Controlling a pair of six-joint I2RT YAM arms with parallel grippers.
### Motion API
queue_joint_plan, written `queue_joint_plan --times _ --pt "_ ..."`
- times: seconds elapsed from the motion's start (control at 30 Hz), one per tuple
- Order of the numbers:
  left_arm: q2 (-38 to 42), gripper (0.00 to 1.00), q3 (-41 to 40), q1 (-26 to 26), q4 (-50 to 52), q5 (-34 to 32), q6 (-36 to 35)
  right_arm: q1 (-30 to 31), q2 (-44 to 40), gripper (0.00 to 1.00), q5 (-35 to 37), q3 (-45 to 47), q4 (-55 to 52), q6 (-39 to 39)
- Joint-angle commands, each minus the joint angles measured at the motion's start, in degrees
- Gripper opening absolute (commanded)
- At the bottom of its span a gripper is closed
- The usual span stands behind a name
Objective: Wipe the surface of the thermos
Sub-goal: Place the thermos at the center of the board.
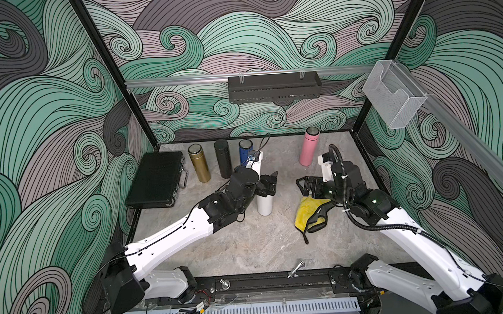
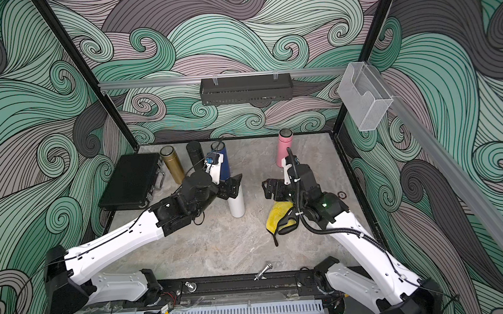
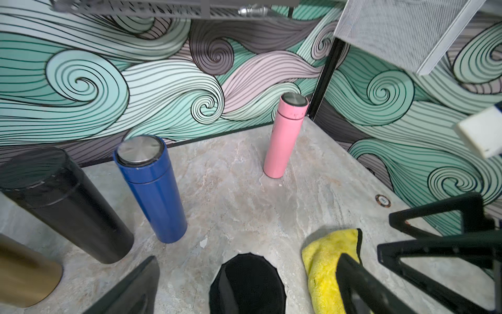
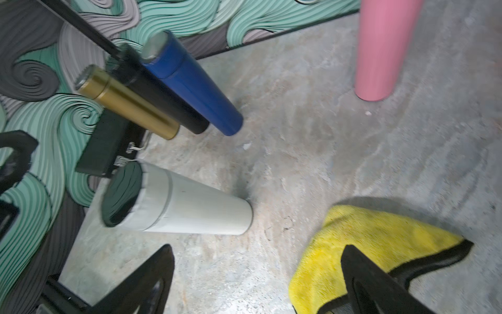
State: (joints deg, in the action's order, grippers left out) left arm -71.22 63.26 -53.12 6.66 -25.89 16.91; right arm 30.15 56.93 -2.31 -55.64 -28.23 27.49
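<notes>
Jaws on the left gripper (image 1: 271, 183) stand spread wide with nothing in them. The white thermos (image 1: 265, 205) stands upright directly under it, its black lid between the two fingers (image 3: 130, 285) in the left wrist view. Facing it, the right gripper (image 1: 303, 187) gapes just as wide, also empty. The yellow cloth (image 1: 304, 213) lies crumpled on the table (image 1: 250, 242) just beneath it, and one finger may be brushing it; the blur makes that hard to judge. Beyond the left gripper stand a blue thermos (image 1: 245, 152), a black thermos (image 1: 222, 159) and a gold thermos (image 1: 199, 164). Beyond the right gripper stands a pink thermos (image 1: 309, 150).
</notes>
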Motion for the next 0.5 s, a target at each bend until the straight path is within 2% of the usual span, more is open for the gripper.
queue_joint_plan --times 0.0,0.2,0.47 --pt "5.3 0.99 1.8 -0.1 5.6 -7.4 4.4 3.5 4.1 0.95 -1.6 -4.9 -0.9 -2.3" --pt "13.4 0.99 0.0 1.1 11.3 -10.2 7.9 11.0 15.7 0.94 1.2 -14.6 -2.1 -5.2" --pt "23.9 0.99 -10.0 4.7 10.7 -11.7 11.9 16.9 28.5 0.94 10.5 -25.1 -8.8 -7.7"
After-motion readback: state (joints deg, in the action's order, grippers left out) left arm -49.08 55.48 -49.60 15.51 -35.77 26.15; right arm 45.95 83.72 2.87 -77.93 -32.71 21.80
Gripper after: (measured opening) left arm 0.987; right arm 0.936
